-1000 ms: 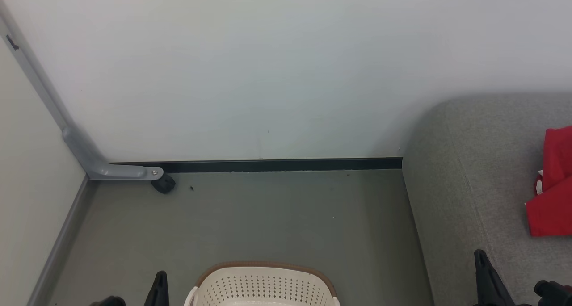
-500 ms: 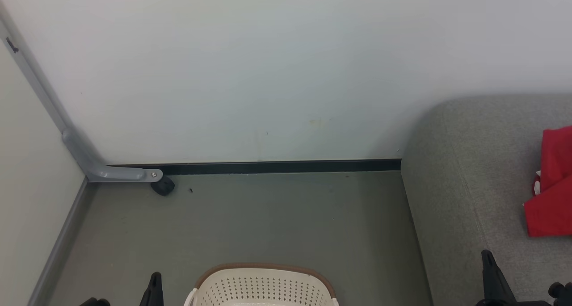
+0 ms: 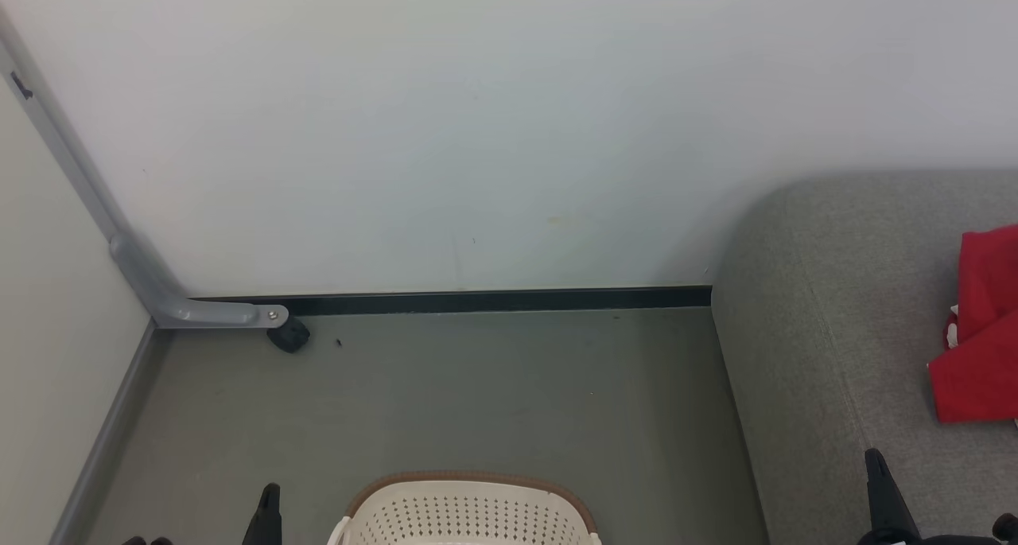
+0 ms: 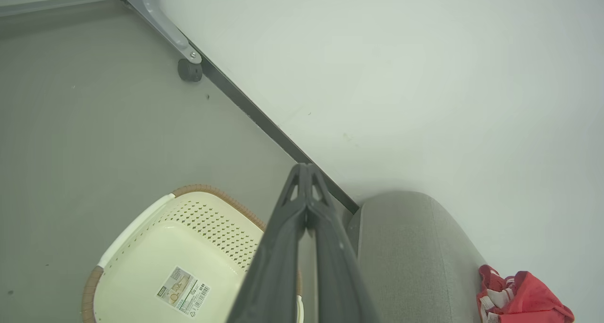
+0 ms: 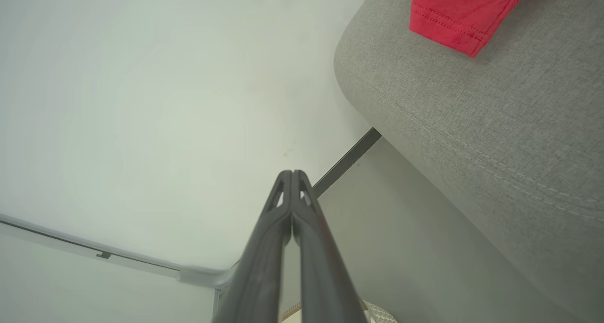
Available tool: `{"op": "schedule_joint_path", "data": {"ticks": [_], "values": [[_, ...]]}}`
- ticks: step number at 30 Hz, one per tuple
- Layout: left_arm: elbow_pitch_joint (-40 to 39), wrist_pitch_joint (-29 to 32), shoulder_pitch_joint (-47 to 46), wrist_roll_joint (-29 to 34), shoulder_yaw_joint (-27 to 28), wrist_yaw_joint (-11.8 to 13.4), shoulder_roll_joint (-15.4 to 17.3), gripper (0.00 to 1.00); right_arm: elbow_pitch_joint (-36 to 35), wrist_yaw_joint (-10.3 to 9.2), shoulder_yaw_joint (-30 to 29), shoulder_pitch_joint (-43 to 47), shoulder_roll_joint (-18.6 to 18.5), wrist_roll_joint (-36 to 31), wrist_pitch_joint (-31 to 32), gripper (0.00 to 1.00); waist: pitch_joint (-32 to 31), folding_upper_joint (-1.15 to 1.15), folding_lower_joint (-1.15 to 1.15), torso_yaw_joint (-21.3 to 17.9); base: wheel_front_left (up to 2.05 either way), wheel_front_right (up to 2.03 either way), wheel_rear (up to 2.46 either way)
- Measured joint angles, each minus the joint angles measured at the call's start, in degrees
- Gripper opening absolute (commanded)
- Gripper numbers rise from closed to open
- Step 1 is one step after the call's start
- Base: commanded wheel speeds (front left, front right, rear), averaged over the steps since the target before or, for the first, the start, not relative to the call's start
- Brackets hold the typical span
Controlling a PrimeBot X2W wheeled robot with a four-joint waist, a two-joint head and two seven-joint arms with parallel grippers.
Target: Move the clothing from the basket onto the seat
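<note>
The basket (image 4: 207,224) stood on the floor (image 3: 477,394), and what showed of its pale bottom was bare but for a printed label (image 4: 184,290). The task therefore looked finished or nearly so. The clothing (image 3: 977,330) lay well to the basket's right, heaped on the seat (image 3: 803,330), which was where it was meant to land. With nothing in sight to lift, both arms seemed parked. The left jaws, just to the basket's left, were pressed together tip to tip and held nothing. The right jaws, well to the basket's right near the seat's front, were likewise closed and empty.

The basket was cream plastic, a rounded rectangle pierced with rows of small holes, trimmed by a brown woven-look rim and a white handle (image 4: 132,228). The seat was coarse grey weave, plump and round-cornered, with a stitched seam. The clothing was soft bright red cloth, crumpled, its hem double-stitched, with white stripes in one fold.
</note>
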Motion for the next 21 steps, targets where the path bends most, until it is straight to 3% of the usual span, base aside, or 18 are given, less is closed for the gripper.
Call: {"op": "schedule_joint_path", "data": {"ticks": [21], "values": [[-0.14, 3.79, -0.99, -14.13, 3.68, -3.04, -0.34, 0.00, 0.70, 1.37, -2.81, -1.19, 1.12, 15.85, 3.61, 0.00, -0.47, 0.00, 0.00, -0.23, 0.00, 0.00, 0.00]]}}
